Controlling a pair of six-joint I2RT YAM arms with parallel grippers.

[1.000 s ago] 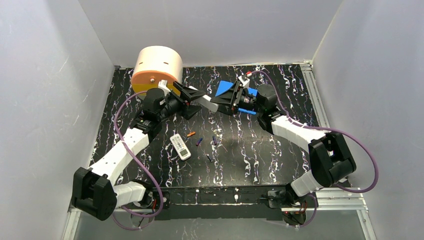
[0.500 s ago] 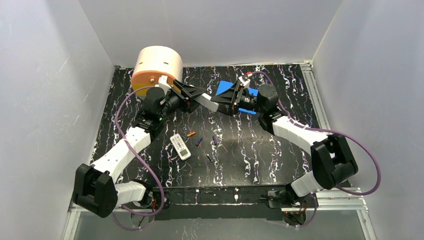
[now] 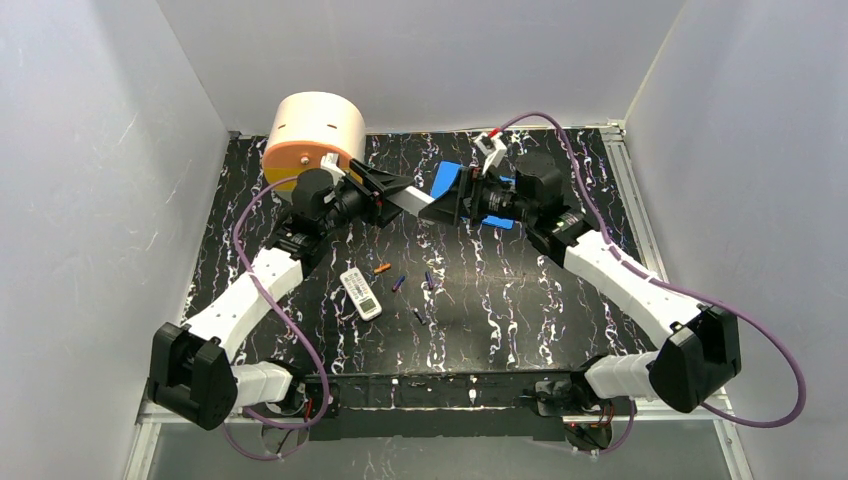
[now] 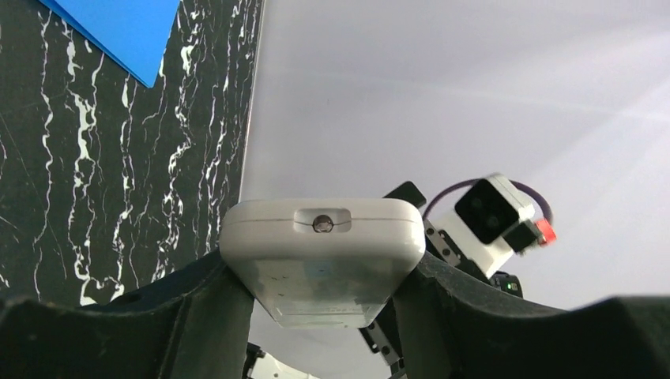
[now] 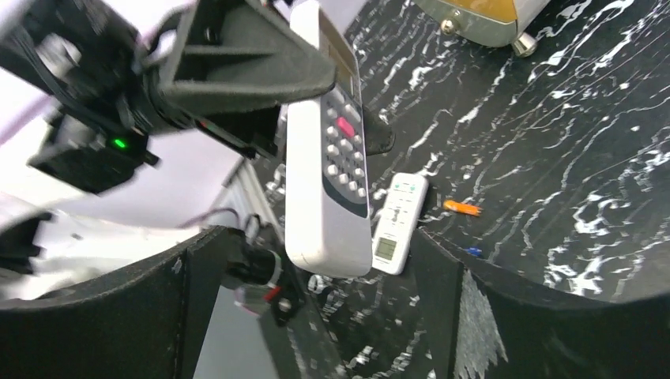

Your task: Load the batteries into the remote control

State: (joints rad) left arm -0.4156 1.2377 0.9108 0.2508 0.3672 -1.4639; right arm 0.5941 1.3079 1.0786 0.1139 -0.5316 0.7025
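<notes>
Left tool (image 4: 320,316) is clamping the long grey-white plastic remote control (image 5: 328,181) by its edges, arm stretched, holding it midair over the black marbled bench (image 3: 520,300). Right tool (image 5: 316,245) is straddling its free end, jaws wide, untouching. Tiny orange and purple batteries (image 3: 381,268) are lying beside a small white remote (image 3: 361,293). Casing probably light, rigid, slippery; grip long edges.

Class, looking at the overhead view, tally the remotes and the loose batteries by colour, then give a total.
Remotes: 2, the held remote and the small remote lying flat
Orange battery: 1
Purple or dark batteries: 3
Total: 6
</notes>
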